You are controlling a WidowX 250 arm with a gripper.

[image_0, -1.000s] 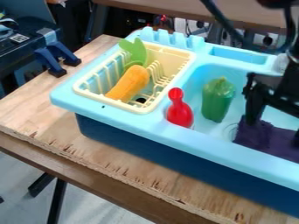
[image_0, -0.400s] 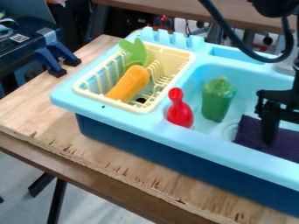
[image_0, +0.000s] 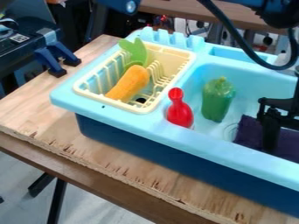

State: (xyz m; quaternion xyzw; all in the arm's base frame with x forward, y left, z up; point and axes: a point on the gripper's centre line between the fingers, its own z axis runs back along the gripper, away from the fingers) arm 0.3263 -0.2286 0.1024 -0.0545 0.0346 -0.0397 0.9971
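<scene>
At the right edge my gripper [image_0: 280, 117] hangs over the sink basin, open, with its left finger in front of a dark purple cloth [image_0: 248, 132] on the basin floor. Whether that finger touches the cloth I cannot tell. Left of the gripper, a green toy pepper [image_0: 217, 99] stands in the basin. Further left, a red bowling-pin-shaped toy [image_0: 179, 109] leans at the basin's near left side. An orange toy carrot [image_0: 127, 84] lies slanted in the cream dish rack [image_0: 170, 96], with a green leafy piece [image_0: 135, 52] behind it.
The light blue sink unit [image_0: 134, 124] has raised prongs along its back rim. It stands on a wooden table [image_0: 41, 105]. Blue clamps [image_0: 57, 59] are at the left, and a black cable loops over the back right.
My gripper has moved slightly right and down since the first frame. The purple cloth, bunched up beneath it at first, now lies flatter. The other toys have not moved.
</scene>
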